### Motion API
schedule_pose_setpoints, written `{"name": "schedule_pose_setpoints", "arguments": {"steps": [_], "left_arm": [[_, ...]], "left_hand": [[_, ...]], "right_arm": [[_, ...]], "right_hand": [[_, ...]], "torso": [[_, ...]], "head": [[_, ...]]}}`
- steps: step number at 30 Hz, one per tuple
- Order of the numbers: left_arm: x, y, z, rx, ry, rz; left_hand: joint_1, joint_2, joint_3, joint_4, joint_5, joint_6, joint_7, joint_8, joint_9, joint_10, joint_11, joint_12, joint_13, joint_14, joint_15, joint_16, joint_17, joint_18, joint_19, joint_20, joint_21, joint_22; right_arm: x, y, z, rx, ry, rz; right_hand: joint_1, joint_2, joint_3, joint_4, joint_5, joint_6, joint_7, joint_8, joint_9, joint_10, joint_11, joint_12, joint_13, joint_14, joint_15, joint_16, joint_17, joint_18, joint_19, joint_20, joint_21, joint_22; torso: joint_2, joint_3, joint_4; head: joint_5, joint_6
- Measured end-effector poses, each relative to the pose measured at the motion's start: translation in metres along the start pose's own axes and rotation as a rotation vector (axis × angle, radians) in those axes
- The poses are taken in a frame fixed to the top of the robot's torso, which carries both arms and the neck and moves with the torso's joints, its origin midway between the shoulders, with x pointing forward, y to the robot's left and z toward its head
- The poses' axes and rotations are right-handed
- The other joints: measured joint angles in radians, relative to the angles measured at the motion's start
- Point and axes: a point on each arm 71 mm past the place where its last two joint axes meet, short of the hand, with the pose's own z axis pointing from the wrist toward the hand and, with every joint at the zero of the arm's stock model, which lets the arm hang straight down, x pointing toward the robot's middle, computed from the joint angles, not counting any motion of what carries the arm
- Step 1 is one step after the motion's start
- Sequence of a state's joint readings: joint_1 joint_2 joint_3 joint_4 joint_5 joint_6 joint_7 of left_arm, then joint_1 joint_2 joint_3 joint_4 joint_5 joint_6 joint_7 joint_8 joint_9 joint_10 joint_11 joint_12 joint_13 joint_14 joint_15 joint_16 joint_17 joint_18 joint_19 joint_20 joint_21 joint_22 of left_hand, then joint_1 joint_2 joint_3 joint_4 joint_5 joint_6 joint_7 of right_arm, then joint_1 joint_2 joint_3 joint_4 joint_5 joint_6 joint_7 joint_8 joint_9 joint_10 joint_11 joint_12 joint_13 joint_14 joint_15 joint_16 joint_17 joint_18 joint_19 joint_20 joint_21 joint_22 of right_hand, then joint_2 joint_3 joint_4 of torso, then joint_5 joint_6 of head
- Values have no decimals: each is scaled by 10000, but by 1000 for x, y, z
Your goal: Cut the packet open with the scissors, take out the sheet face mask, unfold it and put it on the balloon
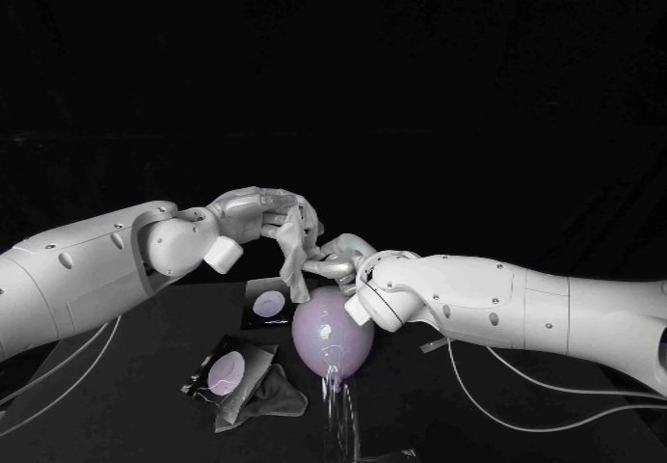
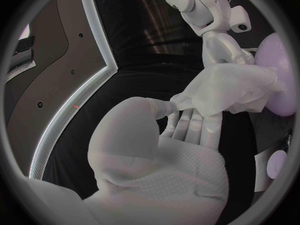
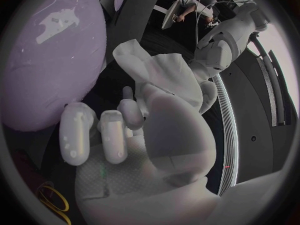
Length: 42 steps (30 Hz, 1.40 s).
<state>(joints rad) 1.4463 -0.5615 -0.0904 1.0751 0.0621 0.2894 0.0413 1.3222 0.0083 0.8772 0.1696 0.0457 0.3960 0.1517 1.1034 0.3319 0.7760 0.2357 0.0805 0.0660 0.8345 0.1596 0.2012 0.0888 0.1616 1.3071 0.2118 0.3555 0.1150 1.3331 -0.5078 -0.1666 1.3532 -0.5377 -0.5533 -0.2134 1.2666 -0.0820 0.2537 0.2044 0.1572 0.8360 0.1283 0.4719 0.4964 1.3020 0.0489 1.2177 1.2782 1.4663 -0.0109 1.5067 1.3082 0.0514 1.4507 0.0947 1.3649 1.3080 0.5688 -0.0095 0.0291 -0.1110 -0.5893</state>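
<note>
The pale purple balloon [image 1: 331, 336] lies on the black table [image 1: 139, 424] in the middle of the head view. Just above its far end my two hands meet around the white sheet mask [image 1: 296, 272], still bunched and folded. My left hand [image 1: 267, 218] pinches one part of the mask [image 2: 228, 91] between thumb and fingers. My right hand [image 1: 342, 258] holds the other part of the mask [image 3: 156, 70] close to the balloon [image 3: 53, 55]. The mask hangs beside the balloon [image 2: 282, 75], and I cannot tell whether it touches it.
A dark packet [image 1: 268, 305] with a pale round print lies left of the balloon. A second such packet [image 1: 228, 370] sits nearer, with a crumpled grey piece [image 1: 273, 397] beside it. Clear film [image 1: 340, 415] trails from the balloon's near end. Cables [image 1: 556, 405] run under my right arm.
</note>
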Motion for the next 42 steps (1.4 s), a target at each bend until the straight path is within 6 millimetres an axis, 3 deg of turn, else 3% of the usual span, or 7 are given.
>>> {"name": "schedule_pose_setpoints", "arguments": {"steps": [5,11,19,27,30,35,42], "left_arm": [[1,0,0,0,13,-1],[0,0,0,11,-5,-5],[-5,-1,-3,46,-158,-6],[-10,-1,-8,75,-302,-9],[-11,-1,-9,85,-315,-11],[-11,-1,-9,99,-319,-13],[-12,-1,-10,108,-332,-15]], "left_hand": [[0,-1,0,0,0,-1,0,0,0,0,0,0,0,0,0,0,0,-2,26,-26,-1,0],[-4,-4,0,0,0,-2,2,0,1,0,0,0,0,-1,0,0,-1,-3,26,-26,-1,9],[30,29,0,0,-21,-4,4,0,0,0,0,0,0,-1,1,0,-1,-4,26,-26,28,9],[29,29,0,0,-32,-18,17,0,0,0,0,1,0,-1,1,0,-1,-5,25,-25,36,8],[30,29,0,0,-35,-18,17,0,0,0,0,1,0,-1,1,0,-1,-5,25,-25,36,7],[29,29,0,0,1,-19,19,0,0,0,0,1,0,-1,1,0,0,-5,25,-25,36,7],[29,28,0,0,1,-22,20,0,1,0,0,1,0,-2,1,0,-1,-6,25,-25,36,6]], "right_arm": [[2,2,2,-54,12,256],[-1,1,3,-129,-150,495],[-13,-5,0,-103,-505,639],[-32,-15,-6,-73,-824,691],[-40,-18,-8,-118,-858,765],[-48,-22,-12,-297,-617,901],[-50,-22,-12,-623,-186,1085]], "right_hand": [[794,320,1342,-663,115,493,-202,53,-141,353,-186,351,206,-11,-164,117,0,-4,114,-115,329,-5],[951,246,3462,-1689,622,787,-247,297,-167,763,-274,633,322,1,-251,221,-1,-12,150,-201,697,-6],[-215,-6,5194,-2503,591,962,-340,737,-22,1117,-340,914,321,2,-252,292,-9,-59,138,-215,853,-1],[-608,80,5440,-2746,183,953,-323,819,49,1198,-335,912,315,2,-324,294,-8,-62,170,-250,832,2],[-1026,-42,5220,-2745,457,190,-63,559,-78,769,-77,419,311,14,-214,206,-7,-63,169,-249,527,1],[-1878,-864,3889,-2569,1173,-804,368,-194,-409,371,321,200,215,0,187,65,0,-65,73,71,217,0],[-2619,-1493,2507,-1973,-148,-1020,449,-515,-604,126,459,153,163,18,274,16,0,-66,-78,259,77,-7]], "torso": [[0,-2,0],[-6,-2,-6],[-7,5,-26],[-7,12,-30],[-8,11,-29],[-11,9,-28],[-11,9,-12]], "head": [[0,-9],[17,-7],[33,-6],[4,-24],[2,-27],[10,-26],[28,-1]]}}
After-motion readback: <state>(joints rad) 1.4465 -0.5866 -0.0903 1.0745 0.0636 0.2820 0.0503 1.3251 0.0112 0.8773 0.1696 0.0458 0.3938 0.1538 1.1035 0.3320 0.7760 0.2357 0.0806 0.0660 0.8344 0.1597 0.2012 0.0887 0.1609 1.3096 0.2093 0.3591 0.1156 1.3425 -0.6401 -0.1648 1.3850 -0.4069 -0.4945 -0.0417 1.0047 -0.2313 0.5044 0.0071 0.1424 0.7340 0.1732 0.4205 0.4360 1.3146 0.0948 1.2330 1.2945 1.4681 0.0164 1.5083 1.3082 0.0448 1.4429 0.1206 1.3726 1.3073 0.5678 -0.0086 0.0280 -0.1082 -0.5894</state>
